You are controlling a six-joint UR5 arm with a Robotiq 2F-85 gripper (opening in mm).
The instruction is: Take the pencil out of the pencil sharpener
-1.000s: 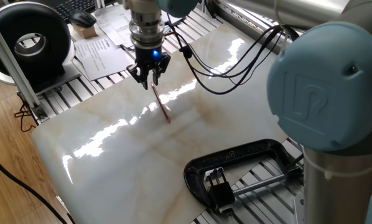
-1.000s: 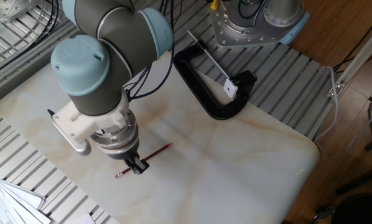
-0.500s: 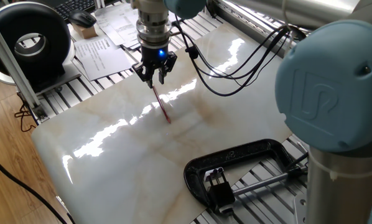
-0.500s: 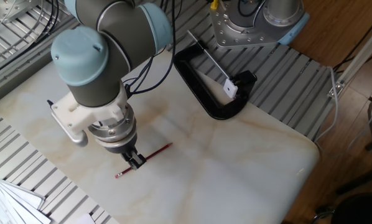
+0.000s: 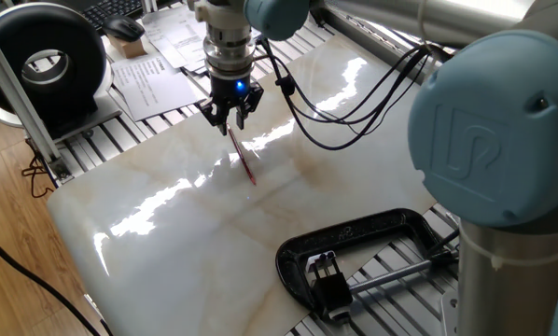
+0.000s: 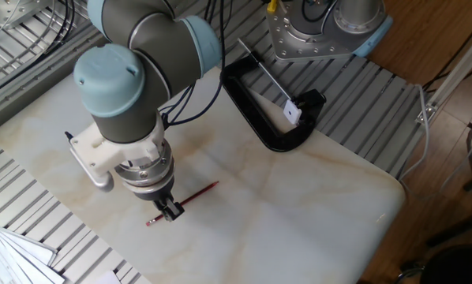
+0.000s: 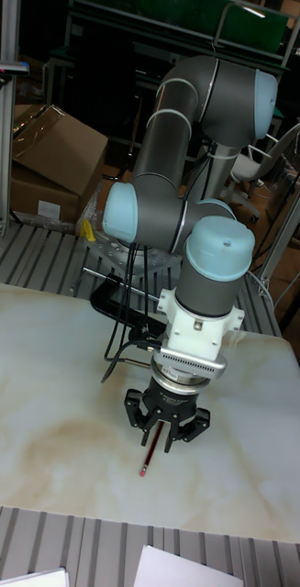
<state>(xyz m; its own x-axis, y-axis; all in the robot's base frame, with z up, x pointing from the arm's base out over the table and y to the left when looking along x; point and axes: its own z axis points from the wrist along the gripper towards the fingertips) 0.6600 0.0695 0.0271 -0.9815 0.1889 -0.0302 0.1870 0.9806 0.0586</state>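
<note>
The thin red pencil (image 5: 246, 168) (image 6: 200, 192) (image 7: 148, 459) lies flat on the marble tabletop (image 5: 167, 243). My gripper (image 5: 230, 126) (image 6: 171, 213) (image 7: 161, 445) points straight down over the pencil's end nearer the papers. Its fingers are a little apart, one on each side of the shaft, open and not clamping it. The pencil sharpener (image 5: 327, 273) (image 6: 291, 113), a small black block with pale slots, sits far away inside the black C-clamp (image 5: 372, 229) (image 6: 252, 110). No pencil is in it.
The C-clamp with its silver screw rod (image 5: 391, 275) lies at the table's edge on the slatted metal frame. Papers (image 5: 153, 75), a computer mouse (image 5: 125, 28) and a round black device (image 5: 50, 61) lie beyond the far side. Cables (image 5: 354, 103) hang from my arm over the table.
My gripper moved slightly down over the same end of the pencil. The pencil stayed where it lay on the marble.
</note>
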